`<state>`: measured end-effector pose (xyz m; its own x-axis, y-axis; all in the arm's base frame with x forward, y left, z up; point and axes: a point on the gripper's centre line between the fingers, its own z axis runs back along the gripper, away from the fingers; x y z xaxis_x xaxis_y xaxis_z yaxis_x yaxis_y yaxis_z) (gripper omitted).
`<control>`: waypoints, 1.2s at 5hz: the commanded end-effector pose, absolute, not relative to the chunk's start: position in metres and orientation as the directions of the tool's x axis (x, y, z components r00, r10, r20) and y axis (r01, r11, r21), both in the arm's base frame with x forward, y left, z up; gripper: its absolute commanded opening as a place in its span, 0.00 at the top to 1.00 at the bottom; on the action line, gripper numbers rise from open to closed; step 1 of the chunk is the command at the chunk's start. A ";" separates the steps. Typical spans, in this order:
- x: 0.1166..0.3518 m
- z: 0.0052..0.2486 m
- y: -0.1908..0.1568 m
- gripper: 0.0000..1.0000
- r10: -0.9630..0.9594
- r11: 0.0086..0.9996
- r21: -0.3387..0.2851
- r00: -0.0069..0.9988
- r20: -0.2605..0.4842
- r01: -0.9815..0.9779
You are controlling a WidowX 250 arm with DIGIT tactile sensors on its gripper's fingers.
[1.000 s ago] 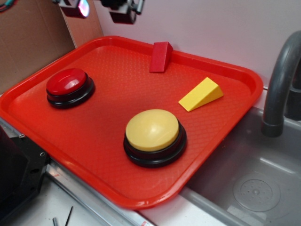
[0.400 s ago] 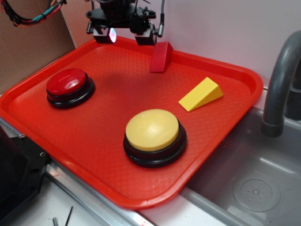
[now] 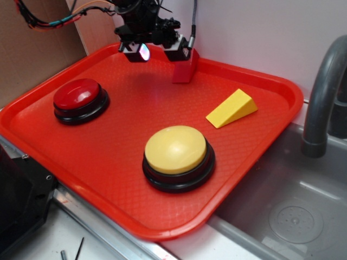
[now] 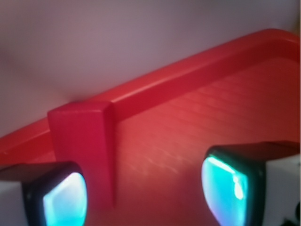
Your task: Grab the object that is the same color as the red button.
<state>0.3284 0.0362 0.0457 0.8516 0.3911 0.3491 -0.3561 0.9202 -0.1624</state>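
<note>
The black end effector [image 3: 159,50] hangs low over the far edge of the red textured plastic tray [image 3: 108,162], its two fingers spread wide and holding nothing; one finger [image 3: 179,52] sits at the top of the small dark-red plastic wedge block [image 3: 184,69], the other stands well to the side over bare tray; whether the near finger touches the block cannot be told. In the wrist view the dark-red wedge block [image 4: 82,141] stands upright against the tray's raised far rim [image 4: 188,75], directly behind the left-hand fingertip [image 4: 56,197] rather than centred in the gap; the other fingertip [image 4: 230,186] glows teal over the tray floor.

The round glossy red dome button on a black base [image 3: 80,99] rests near the tray's left side, well apart from the wedge block; a larger yellow-domed button on a black base [image 3: 178,157] sits toward the near side; a yellow plastic wedge [image 3: 232,108] lies near the right rim; a grey sink basin [image 3: 293,211] and a grey faucet pipe [image 3: 324,92] stand beside the tray.
</note>
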 end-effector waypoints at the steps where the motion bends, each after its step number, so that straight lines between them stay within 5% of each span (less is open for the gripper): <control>1: 0.350 0.039 0.014 0.00 0.310 0.951 -0.117 0.870 0.384 -0.287; 3: 0.348 0.036 0.001 0.00 0.284 0.959 -0.106 0.879 0.383 -0.263; 5: 0.359 0.020 0.012 0.00 0.348 0.930 -0.029 0.856 0.381 -0.365; 6: 0.359 0.018 0.014 1.00 0.366 0.919 -0.008 0.843 0.394 -0.395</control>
